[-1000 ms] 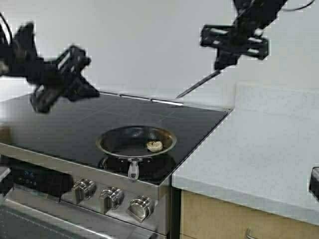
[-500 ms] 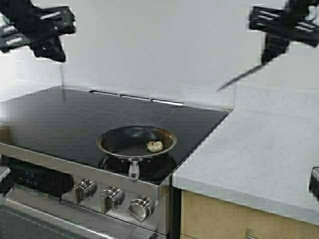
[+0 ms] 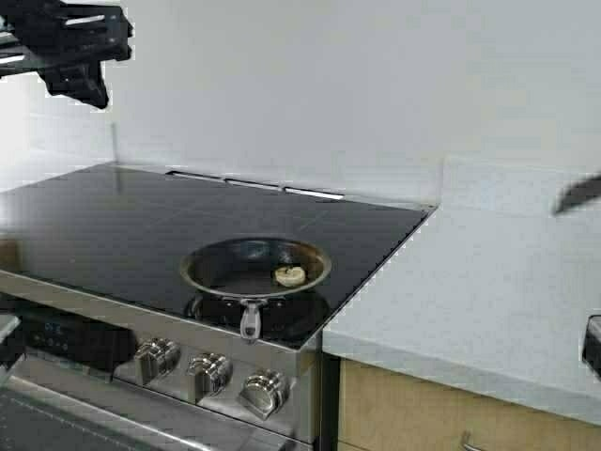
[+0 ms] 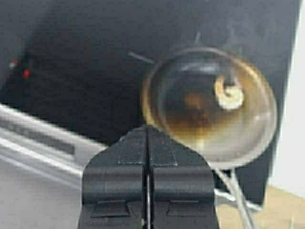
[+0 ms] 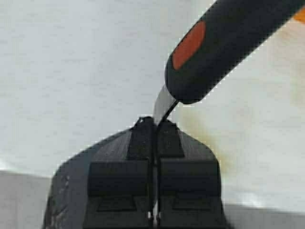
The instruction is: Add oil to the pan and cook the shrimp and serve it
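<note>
On the stovetop, the pan holds the shrimp.

text: none legible | stove front panel: display unreadable (knobs show no readable marks)

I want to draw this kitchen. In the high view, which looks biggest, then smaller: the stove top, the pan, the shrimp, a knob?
1. Stove top, biggest.
2. Pan.
3. A knob.
4. Shrimp, smallest, though the knob sits nearer the camera.
</note>
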Tool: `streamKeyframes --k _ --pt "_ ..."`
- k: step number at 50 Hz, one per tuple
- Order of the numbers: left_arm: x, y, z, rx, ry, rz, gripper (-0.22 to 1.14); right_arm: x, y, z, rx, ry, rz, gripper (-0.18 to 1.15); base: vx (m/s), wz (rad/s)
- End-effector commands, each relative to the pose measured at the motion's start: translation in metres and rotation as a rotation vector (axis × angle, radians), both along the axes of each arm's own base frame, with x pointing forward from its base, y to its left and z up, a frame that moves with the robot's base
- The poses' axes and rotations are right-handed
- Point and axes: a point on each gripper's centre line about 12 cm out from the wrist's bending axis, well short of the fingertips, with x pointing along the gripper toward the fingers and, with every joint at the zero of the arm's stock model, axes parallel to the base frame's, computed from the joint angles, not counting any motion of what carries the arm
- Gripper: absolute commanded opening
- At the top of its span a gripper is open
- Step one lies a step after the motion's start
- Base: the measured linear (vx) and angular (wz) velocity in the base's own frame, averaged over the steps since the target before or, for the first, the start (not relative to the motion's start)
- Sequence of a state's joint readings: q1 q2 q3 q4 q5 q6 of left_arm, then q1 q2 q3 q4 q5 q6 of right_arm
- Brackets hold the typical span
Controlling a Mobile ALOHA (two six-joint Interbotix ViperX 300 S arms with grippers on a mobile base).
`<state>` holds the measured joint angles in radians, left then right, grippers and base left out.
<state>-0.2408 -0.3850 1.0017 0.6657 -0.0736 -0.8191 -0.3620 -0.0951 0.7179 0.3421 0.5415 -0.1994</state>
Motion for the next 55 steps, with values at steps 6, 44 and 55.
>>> streamKeyframes --k 6,44,55 --pt "0.004 0.000 0.010 -0.010 -0.033 0.001 0.04 -0.010 -0.049 -0.024 -0.026 0.081 -0.090 0.07 0.00 0.00" --pt "0.005 -0.001 0.004 -0.006 -0.012 0.002 0.04 0.002 -0.125 -0.174 0.125 0.354 -0.225 0.07 0.00 0.00" --pt "0.007 -0.001 0.001 -0.002 -0.002 0.001 0.04 0.003 -0.129 -0.190 0.146 0.371 -0.240 0.15 0.00 0.00"
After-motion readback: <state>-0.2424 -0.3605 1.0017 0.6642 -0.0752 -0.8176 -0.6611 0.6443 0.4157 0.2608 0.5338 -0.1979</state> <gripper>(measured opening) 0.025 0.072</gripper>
